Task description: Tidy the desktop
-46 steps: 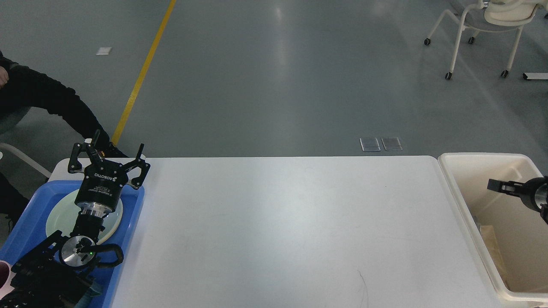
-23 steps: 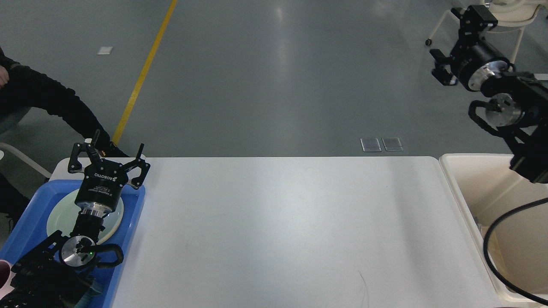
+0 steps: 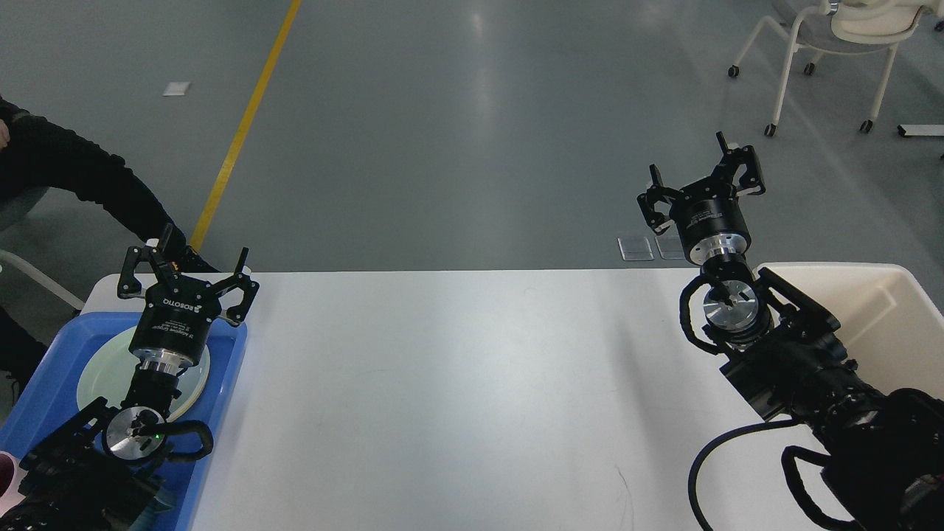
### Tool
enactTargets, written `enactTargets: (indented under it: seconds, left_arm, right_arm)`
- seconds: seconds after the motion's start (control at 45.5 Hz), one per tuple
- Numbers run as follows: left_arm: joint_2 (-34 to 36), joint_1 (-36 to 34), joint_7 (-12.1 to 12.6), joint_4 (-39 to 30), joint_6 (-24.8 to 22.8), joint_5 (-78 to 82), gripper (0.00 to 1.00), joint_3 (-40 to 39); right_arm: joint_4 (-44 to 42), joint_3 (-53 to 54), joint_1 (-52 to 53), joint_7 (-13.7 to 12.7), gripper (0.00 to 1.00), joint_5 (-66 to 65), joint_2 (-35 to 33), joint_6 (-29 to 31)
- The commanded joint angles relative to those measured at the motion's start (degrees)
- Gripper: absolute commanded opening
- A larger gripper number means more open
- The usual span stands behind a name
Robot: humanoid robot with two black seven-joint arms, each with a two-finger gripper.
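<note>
White and bare, the desktop (image 3: 472, 383) looks tidied, with the left gripper (image 3: 188, 265) at nine o'clock and the right gripper (image 3: 700, 181) at two o'clock both spread empty, so I judge only retreat remains.

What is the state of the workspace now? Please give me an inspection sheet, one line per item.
Surface: desktop white, only faint marks.
Job's things: pale plate lies in blue tray at left; cream bin at right.
Clutter: nothing seen on the desktop.
Grippers: left tool open, above the tray; right tool open, raised at the far right corner.
Cables: black cable loops under the right arm.
Surroundings: grey floor, yellow line, white chair, seated person.
</note>
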Motion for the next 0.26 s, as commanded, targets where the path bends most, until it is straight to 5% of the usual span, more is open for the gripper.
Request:
enactTargets:
  seconds: [0.0, 0.241]
  left_arm:
    - [0.0, 0.0, 0.0, 0.01, 0.0, 0.0, 1.0, -0.06]
    - [0.0, 0.0, 0.0, 0.01, 0.0, 0.0, 1.0, 0.03]
  right_arm:
    - [-0.01, -0.17, -2.1, 0.11, 1.0, 5.17, 0.02, 0.76]
    - [-0.1, -0.08, -2.63, 0.2, 1.0, 5.34, 0.11, 0.67]
